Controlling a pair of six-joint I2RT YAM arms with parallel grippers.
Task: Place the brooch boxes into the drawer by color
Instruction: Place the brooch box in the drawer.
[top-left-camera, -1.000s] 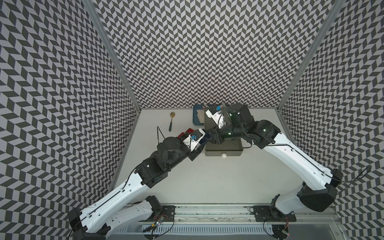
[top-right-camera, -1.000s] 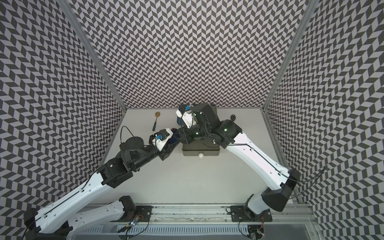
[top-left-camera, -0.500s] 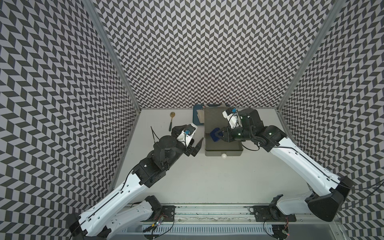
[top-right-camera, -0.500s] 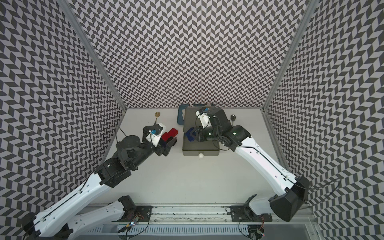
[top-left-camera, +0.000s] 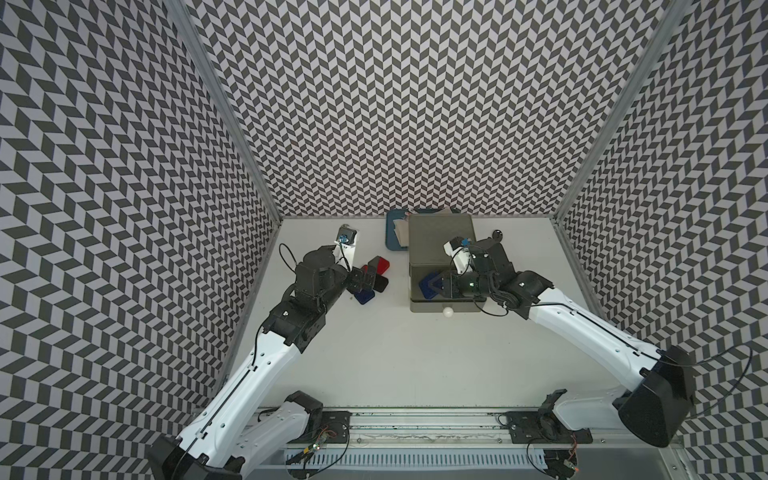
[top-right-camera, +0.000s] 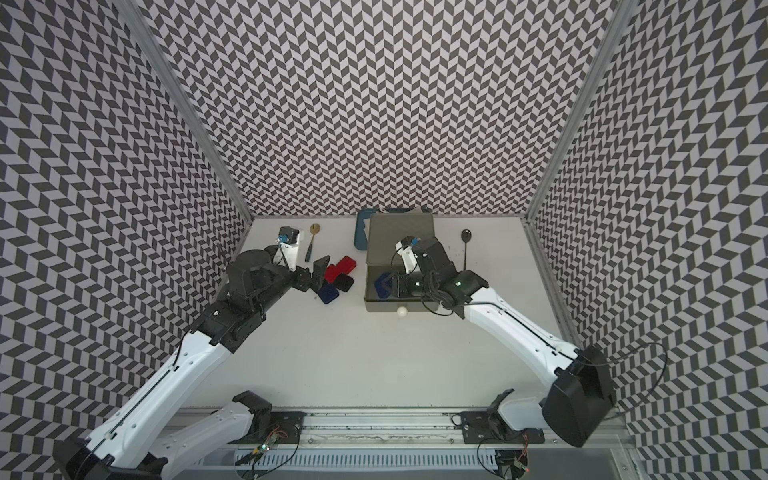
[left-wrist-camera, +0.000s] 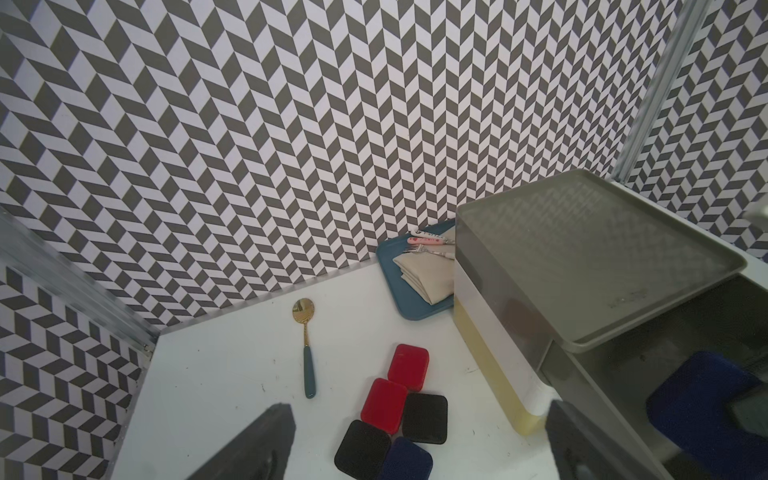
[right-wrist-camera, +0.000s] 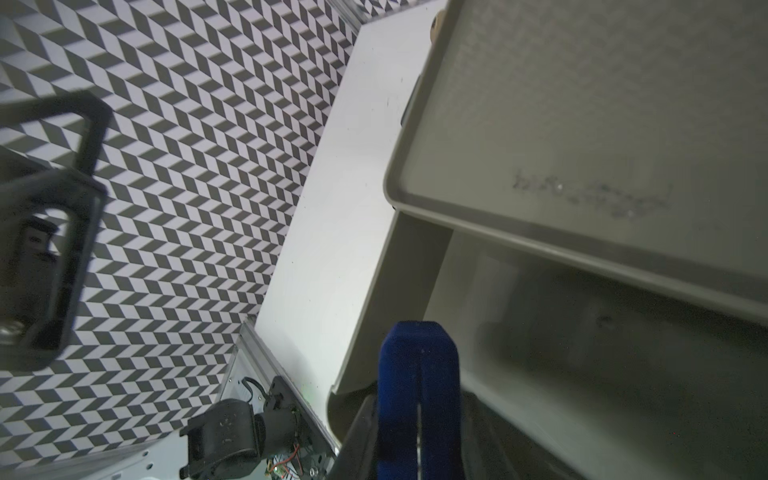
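Dark blue is showing between the fingers of the right end effector (right-wrist-camera: 417, 419), which is clamping a dark blue brooch box (right-wrist-camera: 417, 374) on edge and holding it in the pulled-out grey top drawer (top-right-camera: 386, 305) of the drawer chest (top-left-camera: 440, 237), toward that drawer's left end. Whether the box is touching the drawer floor cannot be told. A white ball knob (top-left-camera: 447, 312) is sticking out from the open drawer's front, and in the left wrist view the white middle tier (left-wrist-camera: 490, 307) and yellow bottom tier (left-wrist-camera: 494, 365) are sitting closed beneath it. The left end effector (top-right-camera: 316, 275) is standing spread wide, gripping nothing and hovering over a tight cluster of brooch boxes lying on the white surface (top-left-camera: 395, 353) just left of the chest. In that cluster, two red boxes (left-wrist-camera: 408, 368) (left-wrist-camera: 384, 405) are touching each other. Two black boxes (left-wrist-camera: 425, 417) (left-wrist-camera: 361, 449) are lying against the nearer red one, and a second dark blue box (left-wrist-camera: 407, 461) is lying between the black pair. A gold spoon (left-wrist-camera: 305, 345) with a teal handle is lying near the cluster, toward the back wall. A blue tray (left-wrist-camera: 399, 299) is carrying a folded beige napkin (left-wrist-camera: 424, 274) and a fork (left-wrist-camera: 428, 249), and it is sitting just beside the chest's back left corner. A black spoon (top-right-camera: 465, 245) is lying to the chest's right.
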